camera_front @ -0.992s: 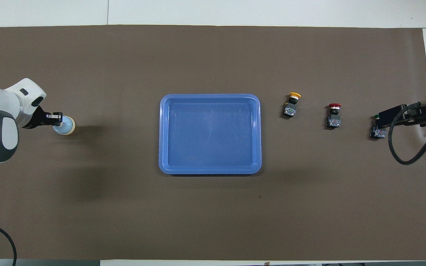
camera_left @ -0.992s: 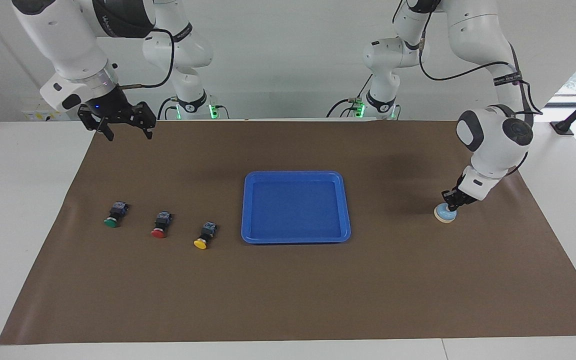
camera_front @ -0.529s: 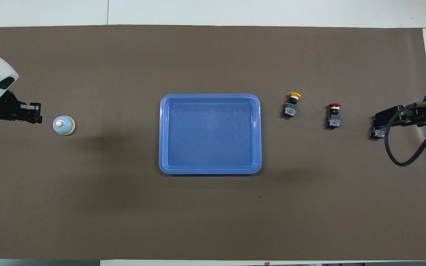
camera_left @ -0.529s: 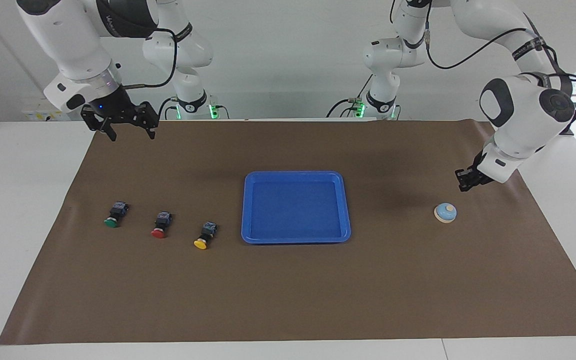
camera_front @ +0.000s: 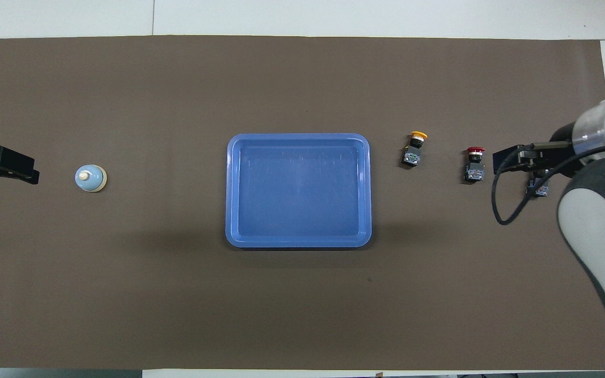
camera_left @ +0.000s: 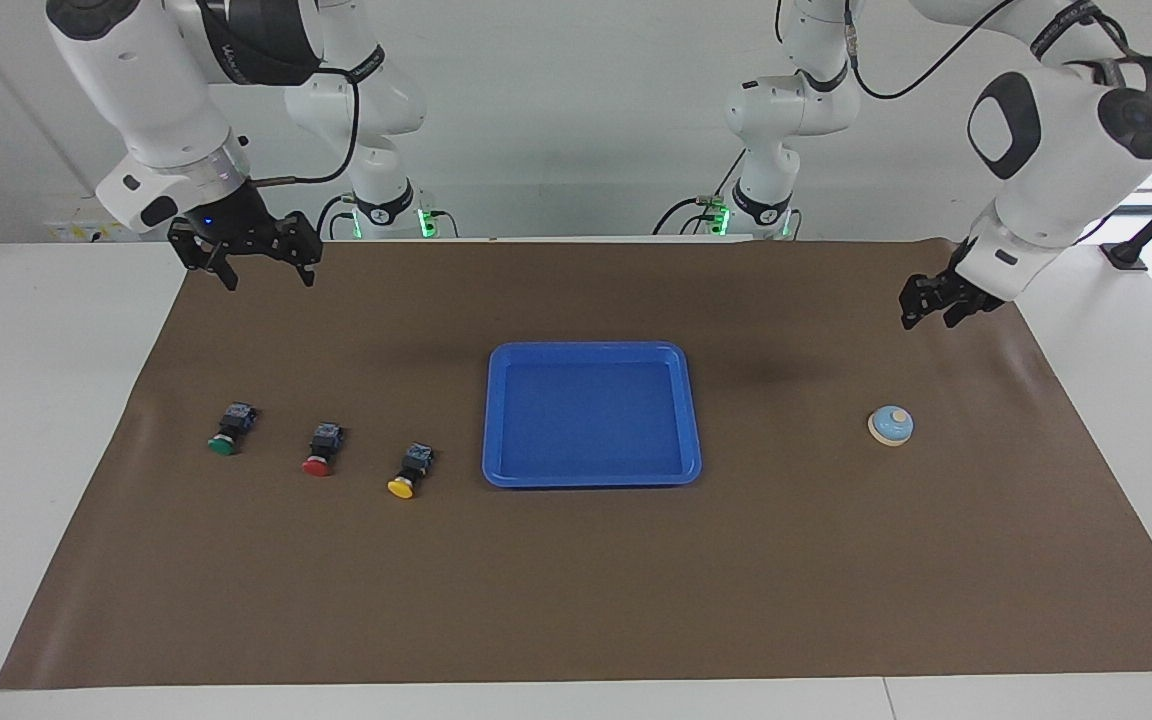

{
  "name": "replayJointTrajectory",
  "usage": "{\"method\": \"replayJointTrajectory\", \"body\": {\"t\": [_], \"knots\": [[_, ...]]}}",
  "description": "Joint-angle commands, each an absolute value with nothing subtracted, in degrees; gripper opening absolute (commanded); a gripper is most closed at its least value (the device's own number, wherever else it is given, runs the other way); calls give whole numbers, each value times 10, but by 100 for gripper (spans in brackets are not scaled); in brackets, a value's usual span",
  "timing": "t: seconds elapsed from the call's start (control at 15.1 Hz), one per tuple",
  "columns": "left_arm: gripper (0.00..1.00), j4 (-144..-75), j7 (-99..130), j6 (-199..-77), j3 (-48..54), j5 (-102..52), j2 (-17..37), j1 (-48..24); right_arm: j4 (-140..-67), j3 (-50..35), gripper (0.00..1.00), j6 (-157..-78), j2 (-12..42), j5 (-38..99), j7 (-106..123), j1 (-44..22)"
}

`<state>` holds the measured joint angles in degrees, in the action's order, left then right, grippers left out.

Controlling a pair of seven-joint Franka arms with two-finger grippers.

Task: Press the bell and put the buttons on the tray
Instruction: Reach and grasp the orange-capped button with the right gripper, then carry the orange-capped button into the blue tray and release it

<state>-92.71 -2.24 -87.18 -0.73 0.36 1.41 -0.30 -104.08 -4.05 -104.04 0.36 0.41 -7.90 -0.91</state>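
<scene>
The left gripper (camera_left: 937, 311) hangs in the air with its jaws spread open and holding nothing. It is over the brown mat (camera_left: 576, 580) at the left arm's end of the surface. The bell (camera_left: 890, 425) sits on the mat below it, apart from it, untouched.

The right gripper (camera_left: 258, 268) is also raised, jaws wide open and empty, over the mat's edge at the right arm's end.

Well below it, three buttons lie in a row on the mat: the green button (camera_left: 226, 430), the red button (camera_left: 322, 450) and the yellow button (camera_left: 412, 470), the yellow one nearest the tray.

The blue tray (camera_left: 591, 478) lies flat in the middle of the mat, between the buttons and the bell, with nothing in it.
</scene>
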Motion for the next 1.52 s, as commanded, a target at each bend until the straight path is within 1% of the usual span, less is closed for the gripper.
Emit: {"method": "replayJointTrajectory", "body": {"t": [0.0,0.2,0.26,0.33,0.4,0.53,0.66,0.86,1.32,1.39,1.46], "knots": [[100,-918,3,-862,-11,-2,26,-10,-1042,-40,100,-1113,74,-3,-125,-25],[100,-904,3,-837,-12,-1,18,-9,-1042,-40,100,-1188,127,-3,-176,-56],[100,-897,4,-827,-11,-1,19,-9,-1036,-40,100,-1214,154,-3,-194,-67],[100,-885,5,-818,-8,-3,22,-9,-1028,-40,100,-1257,193,-2,-201,-73],[100,-881,5,-818,-7,-1,23,-9,-1011,-39,100,-1272,219,-3,-203,-76],[100,-888,6,-817,-2,-1,19,-10,-1000,-39,100,-1287,243,-4,-203,-76],[100,-882,19,-815,8,-2,20,-10,-1002,-39,100,-1307,258,-4,-210,-77],[100,-896,23,-822,10,-1,13,-10,-1006,-39,100,-1316,266,-6,-220,-81],[100,-898,23,-822,7,-1,11,-1,-1046,-37,100,-1320,263,-10,-216,-87],[100,-898,23,-821,7,-1,11,-1,-1053,-36,96,-1321,260,-13,-217,-86],[100,-898,23,-822,7,-1,11,-2,-1054,-37,84,-1320,260,-14,-217,-86]]}}
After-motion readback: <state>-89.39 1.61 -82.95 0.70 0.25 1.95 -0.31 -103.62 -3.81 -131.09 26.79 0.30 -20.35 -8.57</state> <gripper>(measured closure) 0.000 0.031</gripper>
